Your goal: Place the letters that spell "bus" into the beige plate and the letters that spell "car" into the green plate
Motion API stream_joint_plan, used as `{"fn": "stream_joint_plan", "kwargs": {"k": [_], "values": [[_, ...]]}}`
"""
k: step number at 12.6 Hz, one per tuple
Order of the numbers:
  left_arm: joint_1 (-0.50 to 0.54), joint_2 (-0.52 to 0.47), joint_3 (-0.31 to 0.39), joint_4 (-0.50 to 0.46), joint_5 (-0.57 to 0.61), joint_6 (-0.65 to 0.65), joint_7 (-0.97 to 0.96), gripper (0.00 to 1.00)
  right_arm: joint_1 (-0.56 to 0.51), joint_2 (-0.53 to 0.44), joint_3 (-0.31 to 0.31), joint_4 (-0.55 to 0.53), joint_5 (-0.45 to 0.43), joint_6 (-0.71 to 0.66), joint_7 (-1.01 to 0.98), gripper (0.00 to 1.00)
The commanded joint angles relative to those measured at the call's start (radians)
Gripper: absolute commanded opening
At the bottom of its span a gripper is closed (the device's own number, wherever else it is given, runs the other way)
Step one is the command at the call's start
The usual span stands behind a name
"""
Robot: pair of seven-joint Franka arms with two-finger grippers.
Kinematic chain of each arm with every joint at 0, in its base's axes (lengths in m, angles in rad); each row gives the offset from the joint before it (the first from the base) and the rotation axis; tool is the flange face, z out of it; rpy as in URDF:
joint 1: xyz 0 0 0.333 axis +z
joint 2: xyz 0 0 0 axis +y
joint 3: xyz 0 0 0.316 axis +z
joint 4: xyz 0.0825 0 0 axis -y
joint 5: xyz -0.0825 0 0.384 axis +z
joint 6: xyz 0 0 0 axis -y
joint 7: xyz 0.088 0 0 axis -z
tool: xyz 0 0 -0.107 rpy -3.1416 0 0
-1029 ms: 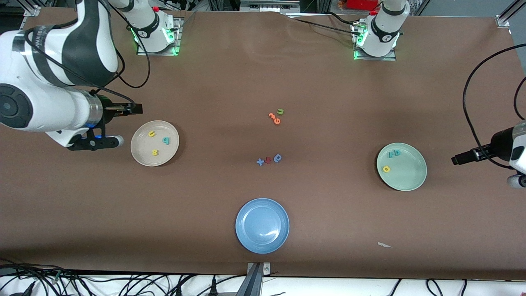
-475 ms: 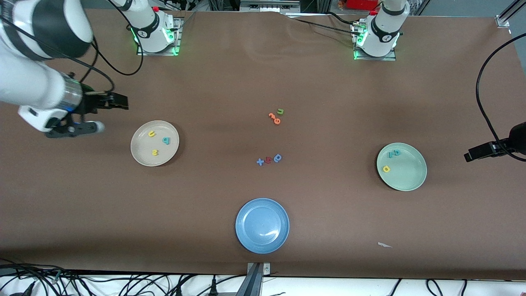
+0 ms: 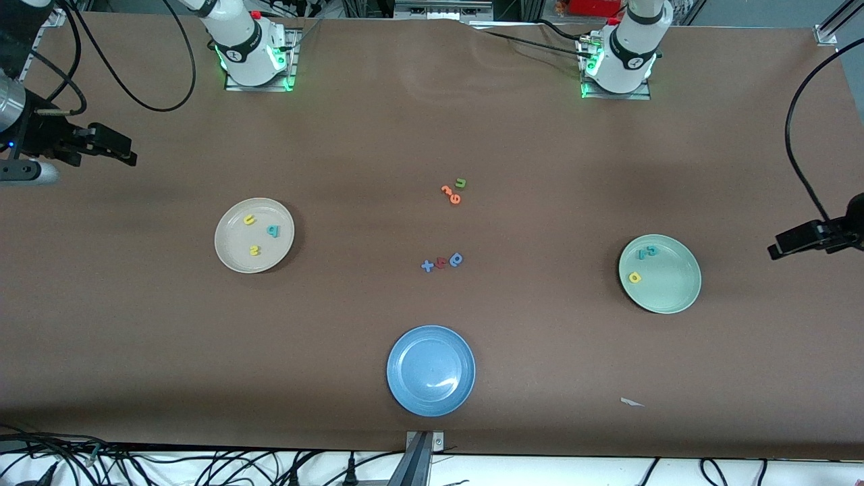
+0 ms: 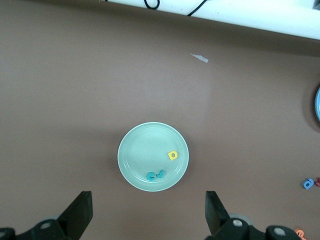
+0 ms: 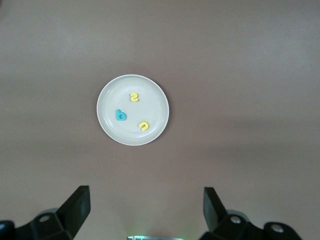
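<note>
My left gripper over the table's left-arm end, fingers wide, empty, my right gripper likewise at its end, b, u, s in the beige plate, c, a, r in the green plate

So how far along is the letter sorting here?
It looks finished. The teal b, yellow u and yellow s lie in the beige plate; the teal c, teal r and yellow a in the green plate. Left gripper and right gripper are open, holding nothing.
</note>
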Motion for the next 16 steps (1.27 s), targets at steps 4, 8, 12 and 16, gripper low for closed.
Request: {"fn": "stream_joint_plan", "kwargs": {"k": [4, 8, 12, 16], "values": [[-0.267, -0.092, 0.281, -0.103, -0.038, -0.045, 0.100, 0.98, -0.112, -0.031, 0.124, -0.045, -0.025, 0.008, 0.013, 1.00], [-0.293, -0.125, 0.313, -0.146, -0.038, -0.031, 0.118, 0.98, -0.112, -0.027, 0.123, -0.042, -0.022, 0.008, 0.013, 1.00], [-0.292, -0.126, 0.309, -0.131, -0.052, -0.029, 0.127, 0.98, -0.111, -0.023, 0.118, -0.035, -0.019, 0.020, 0.013, 1.00], [-0.288, -0.138, 0.313, -0.130, -0.051, -0.034, 0.147, 0.99, -0.111, -0.023, 0.116, -0.033, -0.019, 0.054, 0.013, 1.00]]}}
